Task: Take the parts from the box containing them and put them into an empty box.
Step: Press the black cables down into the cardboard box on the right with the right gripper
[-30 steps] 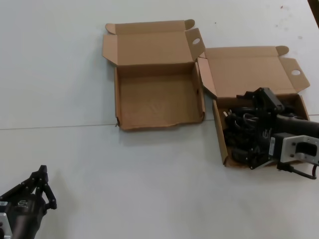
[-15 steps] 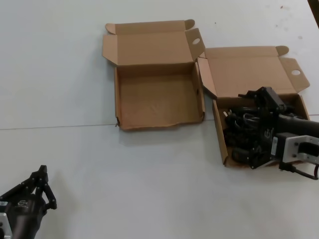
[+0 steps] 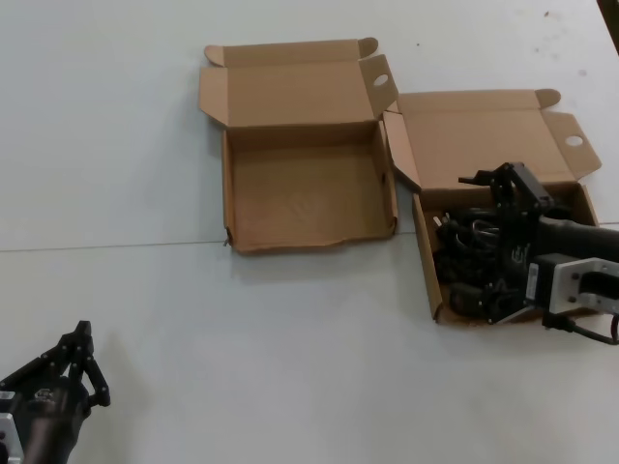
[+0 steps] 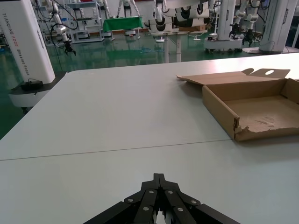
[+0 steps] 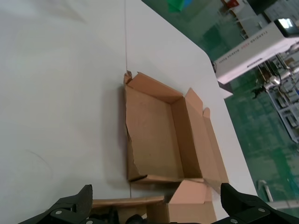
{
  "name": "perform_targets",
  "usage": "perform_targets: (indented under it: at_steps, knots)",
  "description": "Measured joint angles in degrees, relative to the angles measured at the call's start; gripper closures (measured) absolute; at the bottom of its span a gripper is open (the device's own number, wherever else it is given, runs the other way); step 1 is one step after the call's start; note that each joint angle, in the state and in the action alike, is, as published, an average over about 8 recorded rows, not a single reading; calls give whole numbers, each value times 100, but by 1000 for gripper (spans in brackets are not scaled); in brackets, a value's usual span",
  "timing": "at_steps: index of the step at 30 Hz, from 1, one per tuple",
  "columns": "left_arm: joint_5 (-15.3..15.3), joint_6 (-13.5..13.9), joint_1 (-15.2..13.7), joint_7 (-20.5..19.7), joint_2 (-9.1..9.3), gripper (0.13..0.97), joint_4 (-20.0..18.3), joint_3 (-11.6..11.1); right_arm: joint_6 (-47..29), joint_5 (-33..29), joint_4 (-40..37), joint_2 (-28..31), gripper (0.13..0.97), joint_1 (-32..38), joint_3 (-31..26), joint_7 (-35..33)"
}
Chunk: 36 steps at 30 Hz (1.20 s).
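Observation:
The box containing the parts [image 3: 424, 253] stands open at the right, its lid [image 3: 484, 135] folded back. Black power cords [image 3: 462, 244] lie bundled inside it. My right gripper [image 3: 481, 242] is open wide, well above the cords, one finger near the box's back and one near its front; it holds nothing. In the right wrist view its fingertips [image 5: 86, 192] spread wide over the box's wall [image 5: 126, 201]. The empty box [image 3: 309, 193] with a wavy front wall stands to the left of it and shows in the right wrist view [image 5: 154, 135]. My left gripper [image 3: 79, 350] is shut, parked at the near left.
The white table [image 3: 290, 367] has a thin seam running across it just in front of the empty box. The empty box's torn corner [image 4: 236, 125] shows in the left wrist view, far from my left gripper [image 4: 159, 177]. Other robots stand beyond the table's far edge.
My right gripper has risen a little. The left arm has not moved.

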Motion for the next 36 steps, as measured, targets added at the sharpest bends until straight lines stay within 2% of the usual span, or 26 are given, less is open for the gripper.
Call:
perform_targets:
  at_steps: [19, 29, 32, 36]
  knots:
    - [0, 0, 0, 0, 0, 941, 0, 0, -1064, -675, -189, -165, 129, 437, 0, 0]
    - [0, 0, 0, 0, 0, 941, 0, 0, -1378, -891, -376, -298, 129, 570, 22, 0]
    - [0, 0, 0, 0, 0, 941, 0, 0, -1544, -1093, -427, -378, 129, 475, 241, 0]
    - [0, 0, 0, 0, 0, 941, 0, 0, -1980, -1687, -488, -596, 129, 112, 966, 0]
